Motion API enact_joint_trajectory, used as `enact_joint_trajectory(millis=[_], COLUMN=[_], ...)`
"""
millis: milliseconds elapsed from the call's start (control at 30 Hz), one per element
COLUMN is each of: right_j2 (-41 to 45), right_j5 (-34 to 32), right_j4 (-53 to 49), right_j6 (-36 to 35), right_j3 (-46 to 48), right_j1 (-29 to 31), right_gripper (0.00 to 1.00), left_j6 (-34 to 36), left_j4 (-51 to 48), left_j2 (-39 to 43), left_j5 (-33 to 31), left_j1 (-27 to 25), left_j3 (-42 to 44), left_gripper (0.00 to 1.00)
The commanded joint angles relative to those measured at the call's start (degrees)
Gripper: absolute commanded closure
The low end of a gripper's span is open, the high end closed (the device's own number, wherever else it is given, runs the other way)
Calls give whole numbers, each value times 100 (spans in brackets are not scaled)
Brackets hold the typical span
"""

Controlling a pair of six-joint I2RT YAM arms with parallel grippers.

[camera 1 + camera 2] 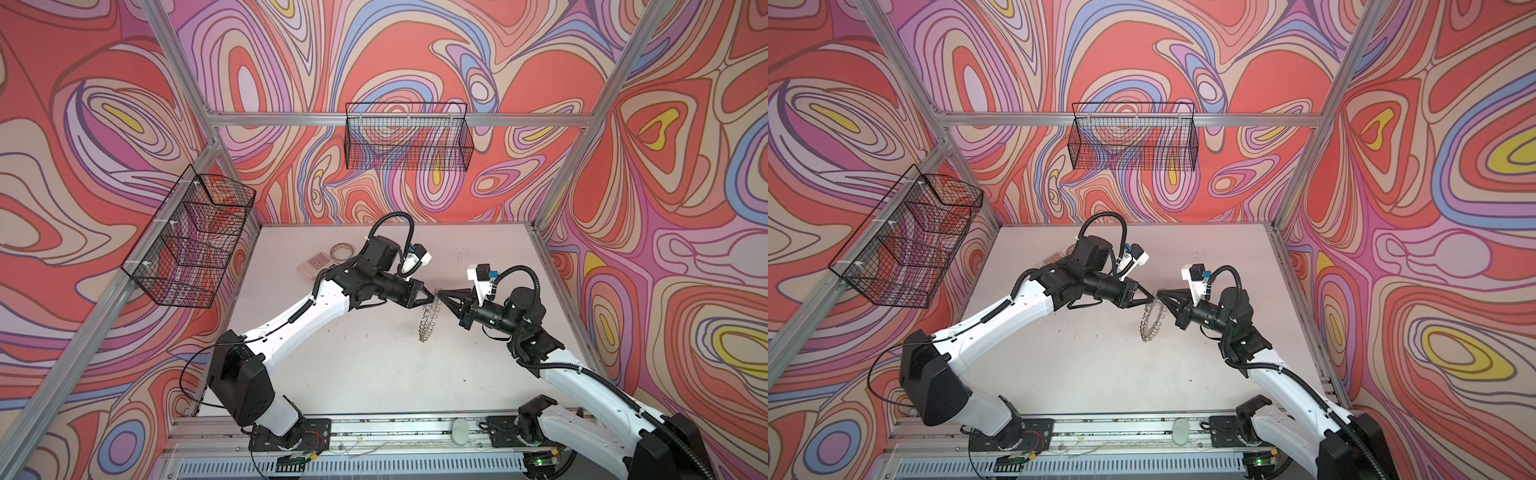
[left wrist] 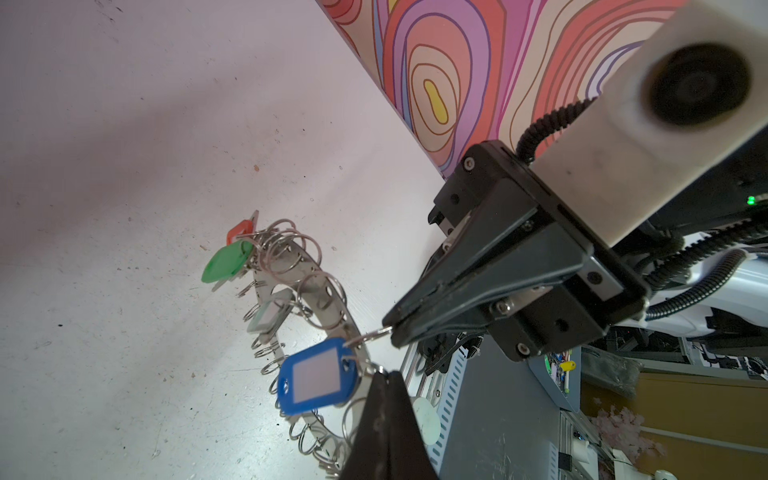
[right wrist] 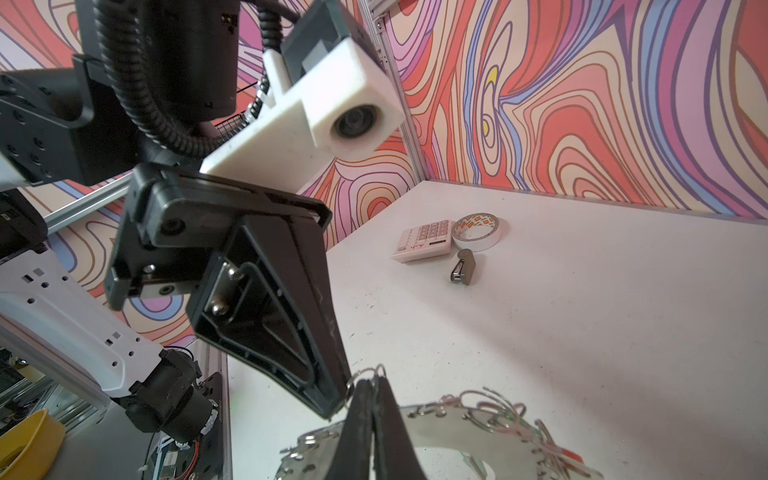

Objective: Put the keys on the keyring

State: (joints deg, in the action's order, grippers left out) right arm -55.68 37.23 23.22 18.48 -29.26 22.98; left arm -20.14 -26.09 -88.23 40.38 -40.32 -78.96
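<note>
1. The left arm rises from its base at the near left of the table (image 1: 353,365). It bends at the elbow and reaches in to the middle.
2. The right arm rises from the near right. It bends and points back to the middle too.
3. The two grippers point at each other, tip to tip, up above the table. You can see this in both top views.
4. The left gripper (image 1: 432,296) is squeezed tight. Its tips pinch the top edge of the keyring (image 1: 428,320).
5. The right gripper (image 1: 444,296) is squeezed tight too. In the left wrist view it pinches a little wire loop (image 2: 374,334) on the keyring, and that loop goes through the hole of the blue tag (image 2: 318,376).
6. The keyring hangs on its edge under the two tips, with its round hole facing sideways. I cannot tell if its low end touches the table.
7. More key tags hang from its loops: a pale tag (image 2: 268,316), a green tag (image 2: 226,262) and a red tag (image 2: 240,230). The green and red ones sit at the far end from the grippers.
8. A calculator (image 3: 424,241) and a tape roll (image 3: 478,232) lie side by side in the far left corner of the table, well apart from the grippers.
</note>
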Motion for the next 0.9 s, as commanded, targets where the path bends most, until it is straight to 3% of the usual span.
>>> enact_joint_trajectory(millis=[0,233,600,867], right_j2=[31,49,32,48], right_j5=[-27,-32,-19,-56], right_j4=[165,147,139,121], right_j6=[-81,-82,-57,-63], right_j3=[-54,-76,-87,-89], right_j1=[48,48,48,48], right_gripper=[100,100,100,100], left_j6=[69,101,81,-61], left_j4=[10,-52,141,-357], left_j2=[251,319,403,225], left_j5=[-118,-320,40,-843], left_j1=[-11,-11,-11,147], left_j3=[-6,12,56,34], left_gripper=[100,100,100,100])
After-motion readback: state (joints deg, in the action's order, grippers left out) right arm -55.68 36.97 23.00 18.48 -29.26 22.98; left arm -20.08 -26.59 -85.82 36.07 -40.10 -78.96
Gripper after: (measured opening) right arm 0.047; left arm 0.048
